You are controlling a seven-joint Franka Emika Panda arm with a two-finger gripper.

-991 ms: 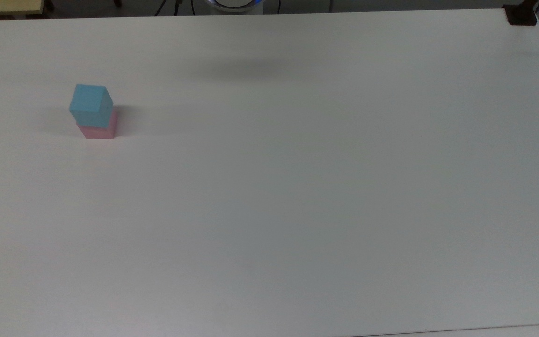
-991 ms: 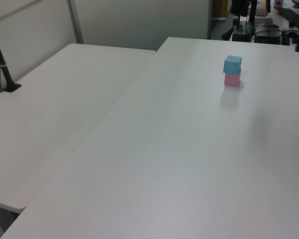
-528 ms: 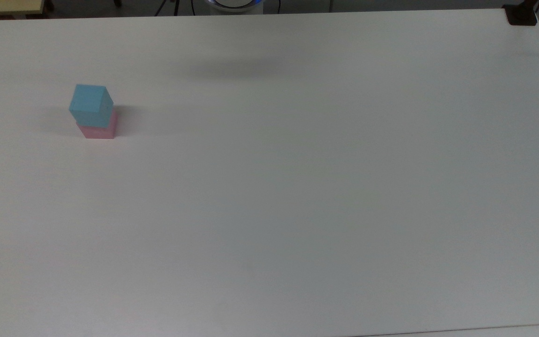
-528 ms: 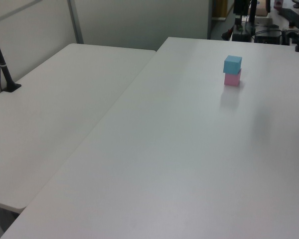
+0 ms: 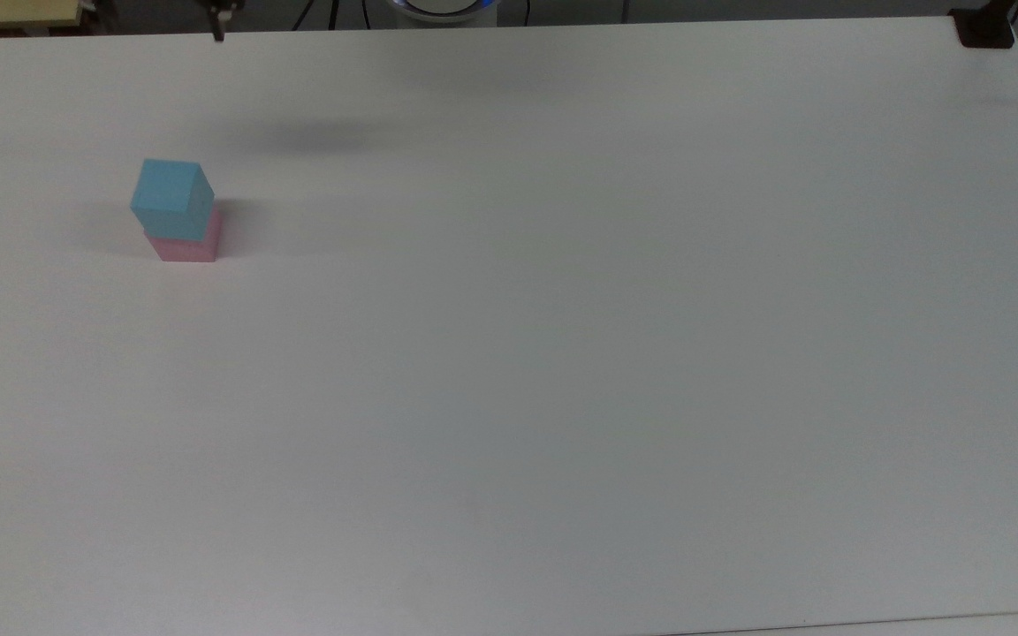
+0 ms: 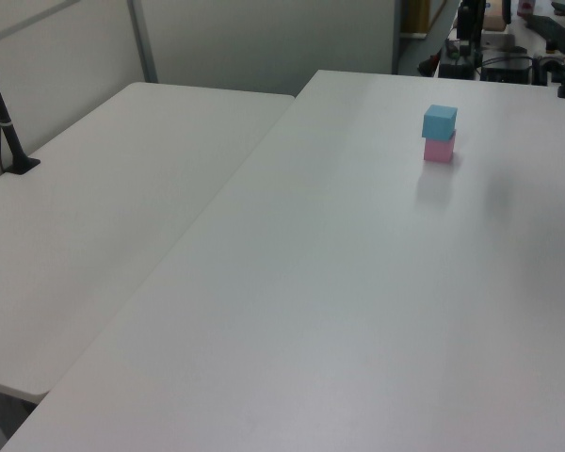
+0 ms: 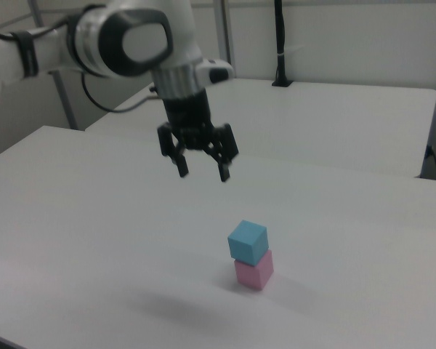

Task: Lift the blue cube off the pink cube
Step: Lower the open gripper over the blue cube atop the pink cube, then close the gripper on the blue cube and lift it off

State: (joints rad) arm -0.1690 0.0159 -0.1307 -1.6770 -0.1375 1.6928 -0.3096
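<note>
Two cubes stacked: blue cube [image 5: 171, 198] on top of pink cube [image 5: 186, 240], touching, turned slightly out of line with it so that corners overhang. Stack on white table [image 5: 562, 353], in the top view's upper left part, well away from every edge; in the left view, blue cube [image 6: 440, 121] over pink cube [image 6: 439, 149] toward the far right of the tabletop [image 6: 339, 282]; in the right view, blue cube [image 7: 247, 242] over pink cube [image 7: 253, 270] near the middle of the near table [image 7: 94, 218]. Soft shadow on the table beside the stack.

Gripper [image 7: 203, 175] in the right view raised in the air, up and toward the right view's left of the stack, well apart from both cubes, touching nothing. Both black fingers [image 7: 182, 163] pointing down, spread wide with a clear gap between them, nothing held. White and grey arm [image 7: 131, 40] reaching in from the right view's upper left, cable along it.

Fingertip of the gripper [image 5: 219, 34] just visible at the top view's upper edge, above and slightly right of the stack; blurred grey shadow on the tabletop below it.

Second white table [image 6: 104, 217] adjoining on the left view's left, with black clamped post [image 6: 5, 127] at its far side; same post [image 7: 279, 43] upright behind in the right view. Black clamp [image 5: 984, 28] at the table's corner in the top view's upper right.
</note>
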